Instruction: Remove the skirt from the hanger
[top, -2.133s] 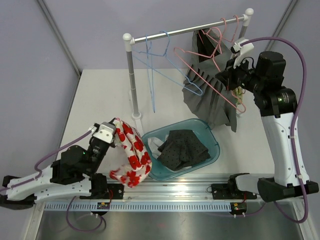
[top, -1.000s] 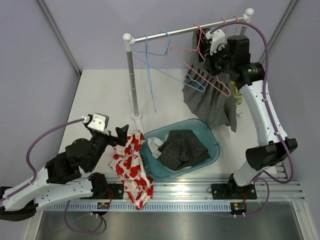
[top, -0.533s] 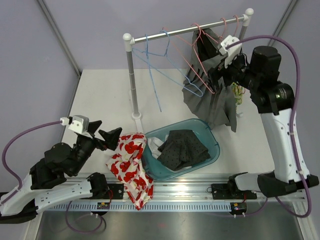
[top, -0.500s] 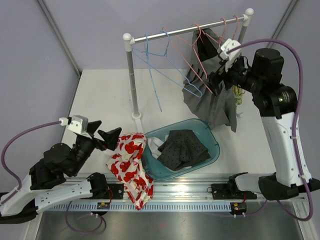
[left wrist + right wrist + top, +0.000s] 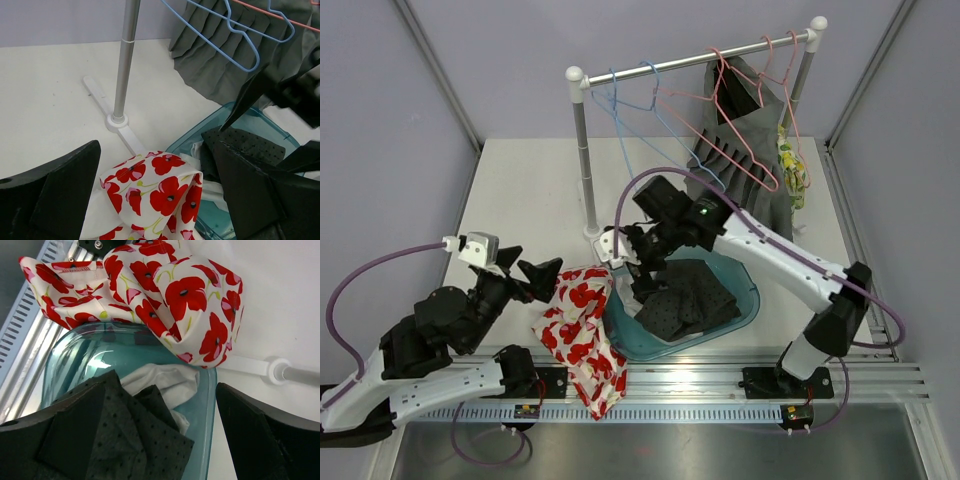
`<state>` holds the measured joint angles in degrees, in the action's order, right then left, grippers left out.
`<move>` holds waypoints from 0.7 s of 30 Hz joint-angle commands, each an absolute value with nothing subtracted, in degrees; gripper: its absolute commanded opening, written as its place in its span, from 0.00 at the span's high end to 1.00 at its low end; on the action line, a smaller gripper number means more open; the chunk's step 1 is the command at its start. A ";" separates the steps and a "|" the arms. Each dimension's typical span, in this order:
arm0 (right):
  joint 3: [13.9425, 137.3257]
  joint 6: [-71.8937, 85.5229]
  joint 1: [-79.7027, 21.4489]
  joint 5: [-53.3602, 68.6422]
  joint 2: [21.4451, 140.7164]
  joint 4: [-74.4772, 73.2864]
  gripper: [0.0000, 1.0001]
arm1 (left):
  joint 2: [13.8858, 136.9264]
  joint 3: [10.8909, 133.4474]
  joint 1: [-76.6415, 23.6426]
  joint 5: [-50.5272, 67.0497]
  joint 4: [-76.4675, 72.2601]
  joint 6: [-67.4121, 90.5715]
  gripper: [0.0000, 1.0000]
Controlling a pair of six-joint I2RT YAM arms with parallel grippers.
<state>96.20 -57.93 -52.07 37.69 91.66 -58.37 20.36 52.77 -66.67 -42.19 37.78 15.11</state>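
Observation:
A grey pleated skirt (image 5: 750, 170) (image 5: 220, 65) hangs on the rack at the back right, behind a pink hanger (image 5: 740, 110). A white skirt with red poppies (image 5: 582, 330) (image 5: 160, 190) (image 5: 165, 290) lies draped over the left rim of the teal basket (image 5: 745, 300) (image 5: 205, 405), on no hanger. My left gripper (image 5: 532, 266) (image 5: 156, 150) stands open just left of the poppy skirt, holding nothing. My right gripper (image 5: 638, 262) (image 5: 160, 387) hovers open over the basket's left part, empty, above a black dotted garment (image 5: 685, 300) (image 5: 115, 440).
Empty blue hangers (image 5: 650, 110) (image 5: 240, 37) hang on the rail. The rack's pole (image 5: 585, 160) (image 5: 125, 60) and foot (image 5: 277, 370) stand just behind the basket. A white cloth (image 5: 160, 380) lies in the basket. A yellow-green item (image 5: 788, 165) hangs by the right post.
My right arm has let go of the pink hanger at the rack, opened, and swung down to the basket's left side. The left gripper and the poppy skirt have stayed put for the last half second.

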 commanded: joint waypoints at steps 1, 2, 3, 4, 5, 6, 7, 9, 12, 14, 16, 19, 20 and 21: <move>99.75 -60.21 -54.67 33.22 95.09 -51.09 0.01 | 17.59 51.34 -66.53 -45.17 39.37 18.45 0.01; 99.93 -59.94 -55.02 33.40 96.14 -50.02 0.00 | 16.88 51.15 -66.62 -45.35 40.42 19.41 0.01; 100.02 -59.77 -55.54 33.40 98.41 -48.97 0.01 | 16.35 50.98 -66.53 -45.61 40.86 19.86 0.01; 99.93 -59.77 -55.98 33.66 99.57 -47.56 0.01 | 15.13 50.89 -66.53 -45.62 41.39 20.21 0.01; 99.93 -59.77 -56.33 33.92 100.54 -47.03 0.00 | 14.60 50.80 -66.53 -45.88 42.09 20.82 0.01; 99.58 -59.94 -57.12 34.88 102.55 -46.41 0.01 | 13.98 50.80 -66.53 -45.88 42.62 21.18 0.01; 99.49 -59.68 -57.56 35.15 103.53 -45.36 0.00 | 13.45 50.89 -66.53 -46.05 42.97 21.62 0.01; 99.58 -58.72 -58.53 34.72 105.98 -44.22 0.01 | 11.96 50.98 -66.53 -46.05 43.77 22.23 0.01; 99.75 -58.01 -59.50 33.58 108.45 -42.54 0.10 | 10.37 50.89 -66.53 -45.79 44.03 22.76 0.01; 100.02 -57.83 -59.77 33.49 109.33 -42.80 0.23 | 9.58 50.89 -66.62 -45.70 44.03 22.76 0.01; 100.20 -58.18 -59.94 33.14 109.86 -43.24 0.34 | 9.32 50.89 -66.62 -45.62 44.12 23.03 0.01; 102.38 -58.36 -60.03 32.17 110.13 -45.78 0.65 | 8.79 50.63 -66.53 -45.53 43.68 22.77 0.01; 103.35 -58.19 -60.12 31.82 110.21 -46.66 0.74 | 8.79 50.63 -66.53 -45.44 43.25 22.68 0.01; 105.53 -57.75 -60.03 31.38 109.61 -47.37 1.00 | 8.79 50.71 -66.53 -45.35 43.07 22.59 0.01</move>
